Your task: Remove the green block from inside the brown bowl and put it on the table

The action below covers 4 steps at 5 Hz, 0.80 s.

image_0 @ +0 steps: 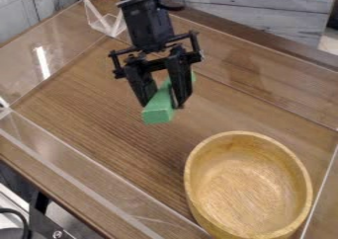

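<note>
Over the table (79, 95), pincer (158, 88) clamped on green block (161, 107); brown bowl (251, 191) nearby.

No writing, label, brand, number or sign can be read anywhere in the camera view.
</note>
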### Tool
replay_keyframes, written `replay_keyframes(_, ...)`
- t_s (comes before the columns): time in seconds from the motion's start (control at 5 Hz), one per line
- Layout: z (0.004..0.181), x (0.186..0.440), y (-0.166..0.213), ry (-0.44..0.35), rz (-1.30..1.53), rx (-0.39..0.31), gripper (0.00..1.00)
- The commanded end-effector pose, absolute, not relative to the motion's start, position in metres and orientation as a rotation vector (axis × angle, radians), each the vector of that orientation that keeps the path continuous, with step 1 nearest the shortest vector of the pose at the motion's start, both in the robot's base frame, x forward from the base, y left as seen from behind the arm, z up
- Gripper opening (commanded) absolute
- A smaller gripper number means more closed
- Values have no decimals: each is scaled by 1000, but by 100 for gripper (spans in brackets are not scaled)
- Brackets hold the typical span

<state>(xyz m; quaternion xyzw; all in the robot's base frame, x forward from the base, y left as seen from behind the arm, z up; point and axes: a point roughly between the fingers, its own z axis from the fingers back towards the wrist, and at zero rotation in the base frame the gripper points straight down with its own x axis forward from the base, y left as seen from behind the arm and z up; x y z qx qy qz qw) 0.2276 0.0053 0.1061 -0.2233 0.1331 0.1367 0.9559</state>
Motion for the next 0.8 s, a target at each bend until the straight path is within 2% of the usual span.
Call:
replay_keyframes(0.0,118,236,7,213,201,-447,0)
replay_keyframes(0.6,114,237,5,187,92,-446,0)
